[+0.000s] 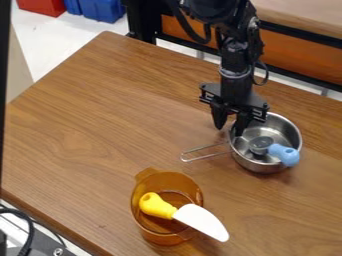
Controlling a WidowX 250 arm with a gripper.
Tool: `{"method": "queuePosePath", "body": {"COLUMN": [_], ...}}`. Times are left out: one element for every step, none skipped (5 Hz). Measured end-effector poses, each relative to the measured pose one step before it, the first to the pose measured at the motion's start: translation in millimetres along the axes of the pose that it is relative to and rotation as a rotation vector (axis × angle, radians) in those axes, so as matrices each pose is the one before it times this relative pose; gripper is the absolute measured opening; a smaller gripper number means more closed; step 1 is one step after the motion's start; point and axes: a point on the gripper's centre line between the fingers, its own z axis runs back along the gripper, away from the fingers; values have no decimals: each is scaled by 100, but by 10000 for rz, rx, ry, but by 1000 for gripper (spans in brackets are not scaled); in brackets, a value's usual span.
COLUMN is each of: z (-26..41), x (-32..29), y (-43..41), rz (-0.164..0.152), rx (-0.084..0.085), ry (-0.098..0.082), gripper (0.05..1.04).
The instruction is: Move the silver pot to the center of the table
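Biggest first: I have the brown wood-grain table [87, 125] across most of my camera view, and the black arm [235, 55] comes in over its far edge from the top. The silver pot [288, 131] sits right of the middle of my view, toward the table's far side. It is upright, round and open-topped, in plain grey metal, with a shiny inside and bright highlights along the thin rim. Its shallow wall curves down to a darker underside nearest me, and a narrow wire-loop handle [207, 156] sticks out to the left, just above the wood.

Nearer me and left of it stands an amber see-through pot [157, 237], holding a yellow-handled knife [202, 221] whose white blade leans out over the rim. My gripper [229, 130] hangs at the silver pot's far left rim, its fingers spread — one outside the pot, the other at the rim. I can't tell whether either finger touches metal. Smallest is the blue-handled utensil [286, 154] — its round grey head lies inside the silver pot, its handle over the right-hand rim.
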Motion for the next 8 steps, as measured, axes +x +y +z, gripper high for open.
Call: {"method": "queuePosePath", "body": {"z": [0,121,518,75,688,2051,2216,1152], "x": [18,-149,313,-25,49,425,-284,-990], "y": [-99,30,65,18,85,1046,2230,3705], "rz": [145,188,-11,516,216,12,330,475], "rx": [-62,-237,-280,-289,-439,-150,-218,79], "ry": [-11,195,151,67,367,-348,-157,-197], "gripper": [177,69,58,57,57,57,57,57]}}
